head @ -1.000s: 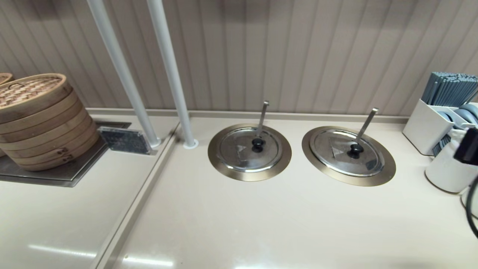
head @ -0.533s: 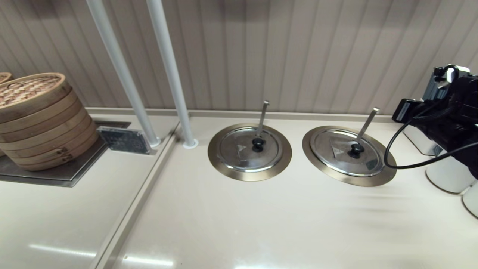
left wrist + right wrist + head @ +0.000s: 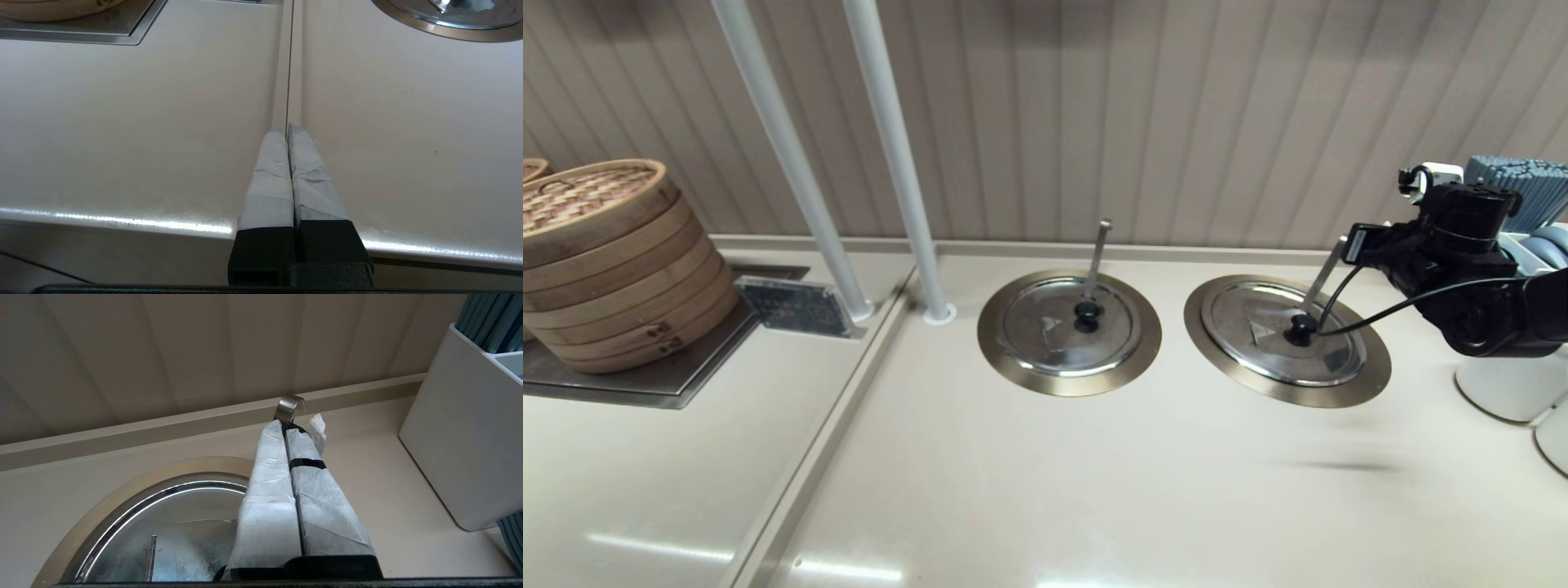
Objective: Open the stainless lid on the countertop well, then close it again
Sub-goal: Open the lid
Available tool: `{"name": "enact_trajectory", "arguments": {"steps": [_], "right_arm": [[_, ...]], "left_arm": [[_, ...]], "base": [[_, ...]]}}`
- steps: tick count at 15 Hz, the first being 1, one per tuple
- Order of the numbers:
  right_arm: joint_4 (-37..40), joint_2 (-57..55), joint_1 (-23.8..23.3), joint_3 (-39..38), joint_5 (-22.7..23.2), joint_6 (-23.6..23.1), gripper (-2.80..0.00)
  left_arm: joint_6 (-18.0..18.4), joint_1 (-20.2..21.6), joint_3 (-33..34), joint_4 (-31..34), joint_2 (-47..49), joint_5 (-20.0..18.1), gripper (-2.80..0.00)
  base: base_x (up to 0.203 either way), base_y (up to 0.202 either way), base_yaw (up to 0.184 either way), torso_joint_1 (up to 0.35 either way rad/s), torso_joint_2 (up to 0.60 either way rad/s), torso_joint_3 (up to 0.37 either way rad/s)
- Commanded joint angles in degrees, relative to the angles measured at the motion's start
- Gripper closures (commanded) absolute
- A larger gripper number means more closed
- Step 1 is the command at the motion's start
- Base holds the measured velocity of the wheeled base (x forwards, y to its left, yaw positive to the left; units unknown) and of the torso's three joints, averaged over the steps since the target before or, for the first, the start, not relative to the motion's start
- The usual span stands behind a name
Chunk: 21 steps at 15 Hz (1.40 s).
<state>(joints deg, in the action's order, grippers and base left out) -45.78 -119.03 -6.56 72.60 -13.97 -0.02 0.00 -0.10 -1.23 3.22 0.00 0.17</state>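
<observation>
Right gripper [image 3: 288, 426], fingers pressed together and empty, hangs at frame right above the lid [image 3: 1278, 331], likely lining up on its knob [image 3: 1300, 327]. Lid sits flat in the well [image 3: 1372, 367], right of centre: shiny, pale triangle patch, slanted rod [image 3: 1327, 273]. Left gripper [image 3: 288, 130] closed, parked low.

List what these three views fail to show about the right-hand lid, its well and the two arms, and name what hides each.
- Countertop well: its inside is covered by the stainless lid in every view.
- Lid knob: right wrist view, blocked by the right gripper, whose jaws are shut.
- Ladle rod: right wrist view shows only its top end above the jaws.
- Left gripper: absent from head view; it appears only in its own wrist view.
</observation>
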Motion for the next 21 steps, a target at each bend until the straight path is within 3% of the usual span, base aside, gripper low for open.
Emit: {"name": "enact_trajectory", "arguments": {"steps": [1, 4, 5, 10, 12, 16, 21], "right_arm": [[0.9, -3.2, 0.1, 1.2, -0.2, -1.6, 0.00], [5.9, -1.0, 1.5, -1.8, 0.0, -3.6, 0.00], [6.1, -1.3, 1.8, -2.2, 0.2, -3.6, -2.80], [5.6, -2.7, 3.0, -1.7, 0.2, -2.9, -2.80], [2.0, -6.0, 2.9, -1.2, 0.5, -0.3, -2.80], [-13.0, -14.3, 2.7, -0.3, 1.0, 0.1, -2.80], [-14.4, -17.9, 3.2, 1.4, 1.0, 3.0, -2.80]], "left_arm": [[0.1, 0.0, 0.0, 0.0, 0.0, 0.0, 0.00], [0.0, 0.0, 0.0, 0.0, 0.0, 0.0, 0.00], [0.0, 0.0, 0.0, 0.0, 0.0, 0.0, 0.00], [0.0, 0.0, 0.0, 0.0, 0.0, 0.0, 0.00], [0.0, 0.0, 0.0, 0.0, 0.0, 0.0, 0.00], [0.0, 0.0, 0.0, 0.0, 0.0, 0.0, 0.00], [0.0, 0.0, 0.0, 0.0, 0.0, 0.0, 0.00]], "base": [[0.000, 0.000, 0.000, 0.000, 0.00, 0.000], [0.000, 0.000, 0.000, 0.000, 0.00, 0.000], [0.000, 0.000, 0.000, 0.000, 0.00, 0.000], [0.000, 0.000, 0.000, 0.000, 0.00, 0.000], [0.000, 0.000, 0.000, 0.000, 0.00, 0.000], [0.000, 0.000, 0.000, 0.000, 0.00, 0.000], [0.000, 0.000, 0.000, 0.000, 0.00, 0.000]]}}
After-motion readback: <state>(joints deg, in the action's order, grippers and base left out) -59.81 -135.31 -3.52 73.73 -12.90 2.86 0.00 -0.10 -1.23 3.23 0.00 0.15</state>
